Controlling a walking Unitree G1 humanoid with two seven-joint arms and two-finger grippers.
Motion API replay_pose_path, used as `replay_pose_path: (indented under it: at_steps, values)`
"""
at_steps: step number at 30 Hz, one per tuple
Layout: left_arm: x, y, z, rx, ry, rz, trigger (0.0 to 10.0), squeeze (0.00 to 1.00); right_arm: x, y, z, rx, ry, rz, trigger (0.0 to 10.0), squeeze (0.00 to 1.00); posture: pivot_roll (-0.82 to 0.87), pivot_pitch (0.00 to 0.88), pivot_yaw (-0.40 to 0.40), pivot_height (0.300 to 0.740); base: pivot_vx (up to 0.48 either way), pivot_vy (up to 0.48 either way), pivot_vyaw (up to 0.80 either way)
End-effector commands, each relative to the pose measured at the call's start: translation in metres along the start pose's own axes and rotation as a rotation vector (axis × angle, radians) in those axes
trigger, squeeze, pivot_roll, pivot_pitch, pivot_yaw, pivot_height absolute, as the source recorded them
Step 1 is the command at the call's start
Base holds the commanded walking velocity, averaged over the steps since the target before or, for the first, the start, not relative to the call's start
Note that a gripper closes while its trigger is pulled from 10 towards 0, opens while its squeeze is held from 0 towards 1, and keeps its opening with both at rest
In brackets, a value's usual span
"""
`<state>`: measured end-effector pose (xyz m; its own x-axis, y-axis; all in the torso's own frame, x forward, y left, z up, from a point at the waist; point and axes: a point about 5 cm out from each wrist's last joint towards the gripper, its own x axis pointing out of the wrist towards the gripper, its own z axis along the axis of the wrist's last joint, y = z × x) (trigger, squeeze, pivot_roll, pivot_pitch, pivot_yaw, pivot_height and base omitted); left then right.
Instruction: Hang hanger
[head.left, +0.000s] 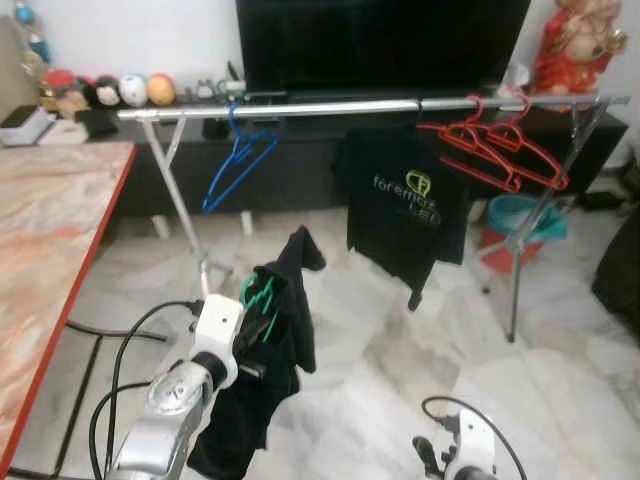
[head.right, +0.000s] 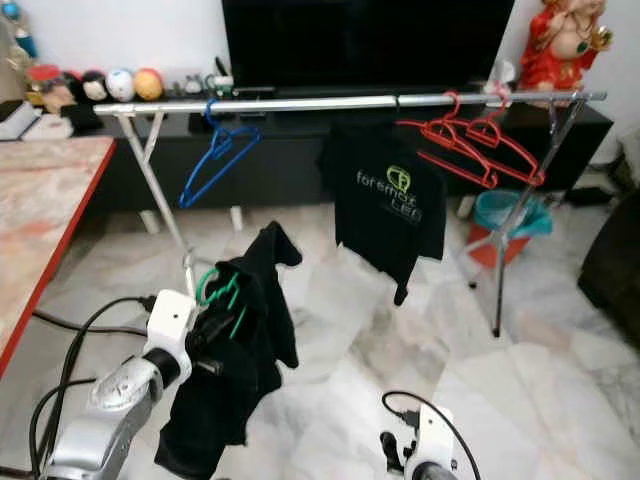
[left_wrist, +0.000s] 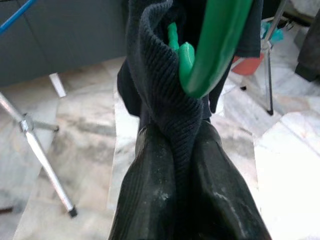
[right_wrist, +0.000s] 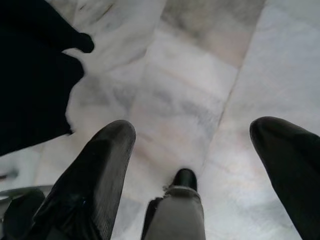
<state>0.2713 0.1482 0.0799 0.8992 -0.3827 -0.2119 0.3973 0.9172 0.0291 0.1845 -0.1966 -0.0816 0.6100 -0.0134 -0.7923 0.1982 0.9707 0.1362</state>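
My left gripper (head.left: 252, 338) is raised in front of me, shut on a black garment (head.left: 268, 365) draped over a green hanger. In the left wrist view its fingers (left_wrist: 145, 190) pinch the dark fabric just below the green hanger (left_wrist: 212, 45). Ahead stands a silver clothes rail (head.left: 330, 106). On it hang a blue hanger (head.left: 238, 160), two red hangers (head.left: 492, 146) and a black printed T-shirt (head.left: 405, 200). My right gripper (right_wrist: 192, 129) hangs low and open over the marble floor, holding nothing.
A marble-topped table (head.left: 50, 230) with a red edge is at my left. A black TV (head.left: 380, 45) and a low cabinet sit behind the rail. A red bucket with a teal liner (head.left: 520, 215) stands by the rail's right leg. Cables (head.left: 100, 330) lie on the floor.
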Motion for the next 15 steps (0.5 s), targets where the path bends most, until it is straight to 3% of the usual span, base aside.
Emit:
replay_pose_path:
  at_steps: [1, 15]
  values:
    - [0.002, -0.004, 0.007, 0.017, -0.035, -0.023, 10.0, 0.00, -0.001, -0.003, 0.000, -0.016, -0.006, -0.001, 10.0, 0.00, 0.09, 0.000, -0.031, 0.740, -0.270, 0.000, 0.00]
    - [0.002, -0.005, 0.008, 0.017, -0.032, -0.025, 10.0, 0.00, -0.001, 0.000, 0.012, -0.069, -0.103, 0.046, 10.0, 0.00, 0.09, 0.000, -0.037, 0.740, -0.272, 0.000, 0.00]
